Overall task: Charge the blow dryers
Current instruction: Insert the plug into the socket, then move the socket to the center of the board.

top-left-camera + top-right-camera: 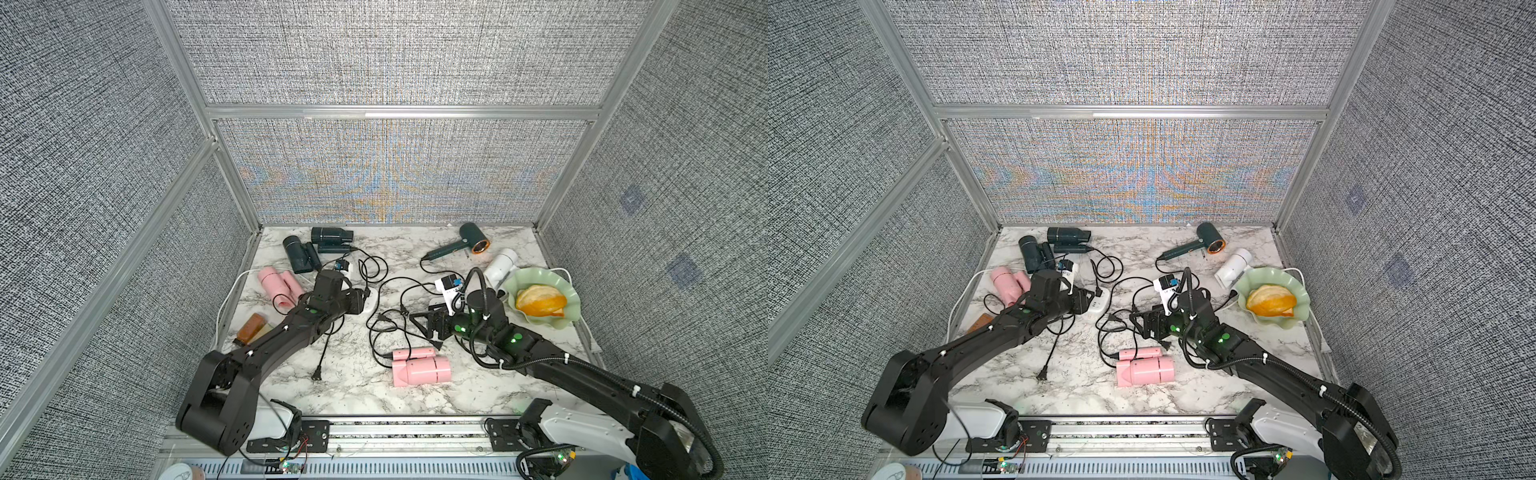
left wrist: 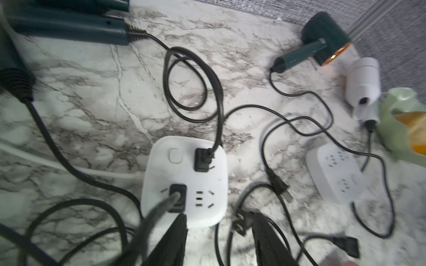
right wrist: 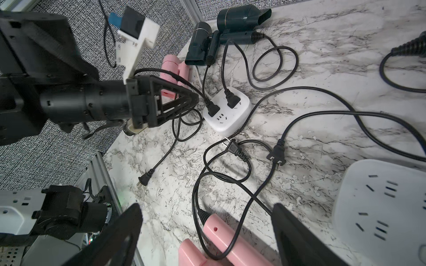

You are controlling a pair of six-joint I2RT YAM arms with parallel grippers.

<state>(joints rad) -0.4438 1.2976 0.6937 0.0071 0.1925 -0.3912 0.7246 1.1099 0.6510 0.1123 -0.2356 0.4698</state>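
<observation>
While a pink blow dryer [image 1: 419,365] lies at the desk's [image 1: 353,395] front, the right end effector [image 3: 206,207] hangs beside it, spread wide. The left end effector [image 2: 219,216], parted, faces a power strip [image 2: 159,170]. Behind lie a second pink dryer [image 1: 276,284], two teal dryers [image 1: 298,254], a green dryer [image 1: 467,241] and a white dryer [image 1: 500,266].

Green dish [image 1: 540,275], bread, amber bottle [image 1: 250,328]

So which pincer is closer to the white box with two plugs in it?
Left. The left pincer sits open right at the edge of the white box; the right pincer is farther off, across loose cords.
</observation>
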